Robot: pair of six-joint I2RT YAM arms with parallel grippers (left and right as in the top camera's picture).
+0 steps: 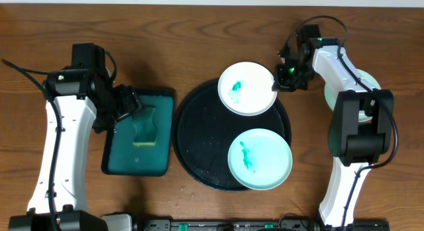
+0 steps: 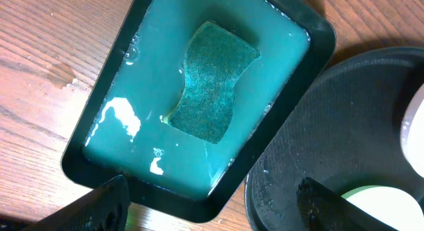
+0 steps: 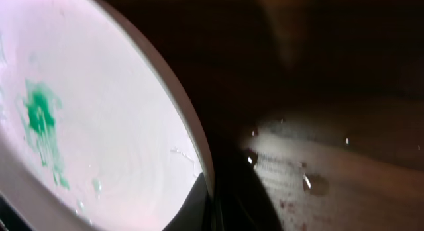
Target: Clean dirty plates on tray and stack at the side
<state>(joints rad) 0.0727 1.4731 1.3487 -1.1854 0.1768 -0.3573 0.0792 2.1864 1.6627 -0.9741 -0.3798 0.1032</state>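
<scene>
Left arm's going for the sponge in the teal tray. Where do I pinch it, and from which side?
Pinch the sponge across its narrowed waist, coming straight down. It lies flat in liquid inside the teal tray, whose raised walls likely block a side approach; the waist is its slimmest span. The left gripper hangs open nearby.

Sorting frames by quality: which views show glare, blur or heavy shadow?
Left wrist: sharp, white glare patches on the liquid beside the sponge. Right wrist: soft focus, white plate bright, the rest dark. Overhead: evenly lit, sharp.
</scene>
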